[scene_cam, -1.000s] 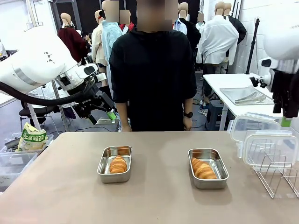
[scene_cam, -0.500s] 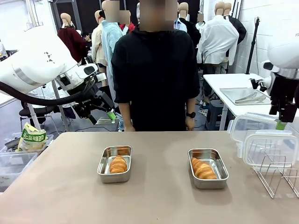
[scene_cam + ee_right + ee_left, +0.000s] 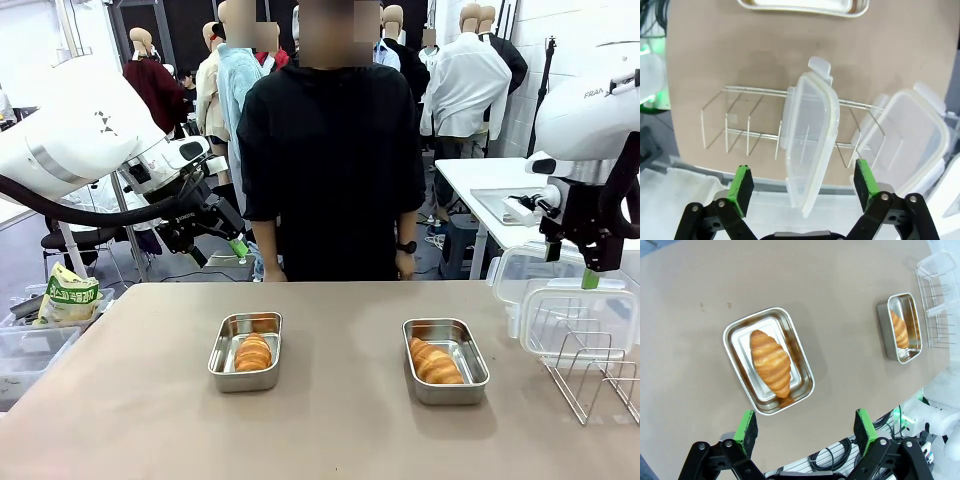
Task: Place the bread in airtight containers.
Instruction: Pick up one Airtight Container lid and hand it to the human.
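Two steel airtight containers lie open on the tan table, each with one piece of bread in it. The left container (image 3: 224, 352) holds a croissant (image 3: 253, 352), and the right container (image 3: 470, 362) holds another croissant (image 3: 434, 362). My left gripper (image 3: 222, 250) hangs open above the table's far left edge. Its wrist view looks down on the nearer container (image 3: 735, 335) and its croissant (image 3: 771, 362). My right gripper (image 3: 590, 275) is open above two clear lids (image 3: 575, 315) that lean in a wire rack. Its fingers (image 3: 741, 187) straddle the nearer upright lid (image 3: 810, 145) from above without touching it.
The wire rack (image 3: 590, 375) stands at the table's right edge, with a second lid (image 3: 905, 140) leaning beside the first. A person stands at the far side, arms down. A snack bag (image 3: 70, 295) and a clear bin (image 3: 30, 350) sit at the left.
My right arm has swung left and down, bringing its gripper over the lids in the rack. The left arm, the containers and the croissants have not moved.
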Controlling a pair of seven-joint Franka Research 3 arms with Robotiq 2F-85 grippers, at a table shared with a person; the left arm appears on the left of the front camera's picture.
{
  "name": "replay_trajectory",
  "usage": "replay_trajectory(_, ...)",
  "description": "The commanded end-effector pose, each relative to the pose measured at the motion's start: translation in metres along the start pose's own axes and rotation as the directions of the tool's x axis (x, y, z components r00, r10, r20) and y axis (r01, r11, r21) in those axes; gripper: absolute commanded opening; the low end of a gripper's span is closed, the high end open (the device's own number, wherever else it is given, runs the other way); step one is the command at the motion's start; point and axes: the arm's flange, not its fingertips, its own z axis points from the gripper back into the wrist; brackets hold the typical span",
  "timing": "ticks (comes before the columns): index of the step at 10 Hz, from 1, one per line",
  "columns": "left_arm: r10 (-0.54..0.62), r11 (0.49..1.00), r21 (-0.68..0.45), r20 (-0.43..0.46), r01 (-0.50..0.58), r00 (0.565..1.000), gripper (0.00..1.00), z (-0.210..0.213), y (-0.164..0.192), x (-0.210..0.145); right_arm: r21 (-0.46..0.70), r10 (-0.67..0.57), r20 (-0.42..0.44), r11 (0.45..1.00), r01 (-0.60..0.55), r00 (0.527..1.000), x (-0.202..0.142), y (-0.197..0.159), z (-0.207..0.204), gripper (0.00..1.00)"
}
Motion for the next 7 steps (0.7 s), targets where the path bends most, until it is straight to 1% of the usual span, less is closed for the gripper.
replay_trajectory(1, -0.001, 1.000, 0.020, 0.000, 0.001, 1.000, 1.00, 0.001, 0.000, 0.001, -0.001, -0.009, 0.016, 1.000, 0.009, 1.000, -0.012, -0.005, -0.001, 1.00)
replay_trajectory(3, -0.001, 1.000, 0.020, 0.000, 0.001, 1.000, 1.00, 0.001, 0.000, 0.001, -0.037, -0.039, 0.076, 0.998, 0.042, 0.996, -0.020, 0.000, -0.009, 1.00)
replay_trajectory(6, -0.001, 1.000, 0.020, 0.000, 0.001, 1.000, 1.00, 0.001, 0.000, 0.001, -0.051, -0.087, 0.067, 0.995, 0.091, 0.994, -0.028, -0.003, -0.022, 1.00)
replay_trajectory(7, -0.001, 1.000, 0.020, 0.000, 0.001, 1.000, 1.00, 0.001, 0.000, 0.001, -0.047, -0.088, 0.086, 0.995, 0.092, 0.992, -0.033, -0.004, -0.029, 1.00)
